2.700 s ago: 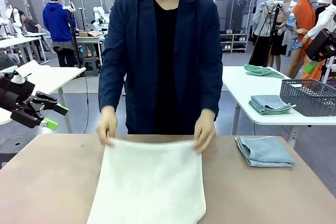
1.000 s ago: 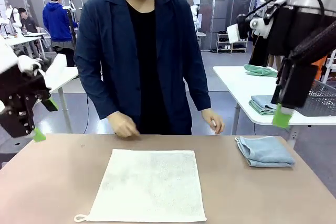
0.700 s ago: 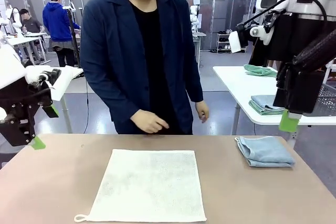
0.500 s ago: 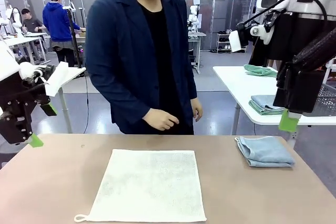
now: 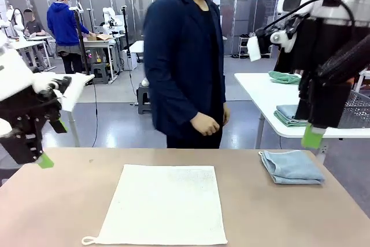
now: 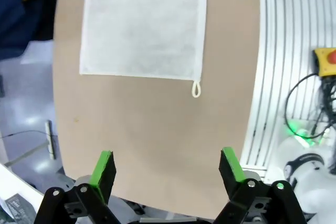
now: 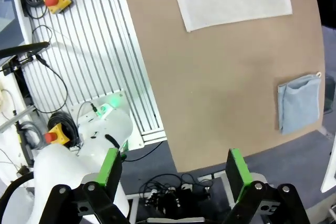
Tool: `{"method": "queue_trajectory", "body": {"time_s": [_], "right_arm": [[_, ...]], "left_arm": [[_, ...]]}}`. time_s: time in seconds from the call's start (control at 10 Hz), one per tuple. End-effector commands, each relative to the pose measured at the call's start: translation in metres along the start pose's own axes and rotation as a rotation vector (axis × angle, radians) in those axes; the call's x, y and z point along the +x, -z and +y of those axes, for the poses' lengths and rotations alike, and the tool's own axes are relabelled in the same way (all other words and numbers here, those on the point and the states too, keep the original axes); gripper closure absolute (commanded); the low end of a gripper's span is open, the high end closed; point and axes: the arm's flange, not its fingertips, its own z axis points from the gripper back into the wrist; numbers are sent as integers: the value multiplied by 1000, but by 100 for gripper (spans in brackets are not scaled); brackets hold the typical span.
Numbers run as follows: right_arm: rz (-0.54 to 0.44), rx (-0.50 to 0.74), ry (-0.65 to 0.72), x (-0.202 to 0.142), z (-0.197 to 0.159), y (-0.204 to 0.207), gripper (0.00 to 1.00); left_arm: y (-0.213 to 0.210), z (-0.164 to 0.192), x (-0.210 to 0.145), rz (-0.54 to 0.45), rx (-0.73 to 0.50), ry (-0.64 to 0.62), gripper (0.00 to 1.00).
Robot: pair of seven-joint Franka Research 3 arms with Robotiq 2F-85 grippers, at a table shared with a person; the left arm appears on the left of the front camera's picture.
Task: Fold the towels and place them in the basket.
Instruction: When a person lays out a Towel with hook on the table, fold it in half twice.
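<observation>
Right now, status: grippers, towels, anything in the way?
Left gripper open, right gripper open, both in the air, empty. Cream-white terry towel flat, unfolded, centre; pale blue-grey towel folded, right side. Person at far edge, hands off table.

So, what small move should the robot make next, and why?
Probably lower the left gripper toward the loop corner of the white towel. That towel lies flat and unfolded, the person's hand is off it, and this gripper is open and empty, like the right gripper. The blue towel looks folded already.
</observation>
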Motion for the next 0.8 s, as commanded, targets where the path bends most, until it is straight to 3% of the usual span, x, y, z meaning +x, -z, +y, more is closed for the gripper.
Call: {"method": "queue_trajectory", "body": {"time_s": [0.0, 0.3, 0.7], "right_arm": [[-15, 9, -110, 18, -5, 46, 0], [-32, 26, -196, 49, -10, 136, 0], [32, 96, -255, 100, -18, 241, 0]], "left_arm": [[11, 3, 28, 85, -43, -40, 0], [63, 6, 41, 167, -74, -85, 0], [154, -10, 42, 142, -204, -45, 0]]}}
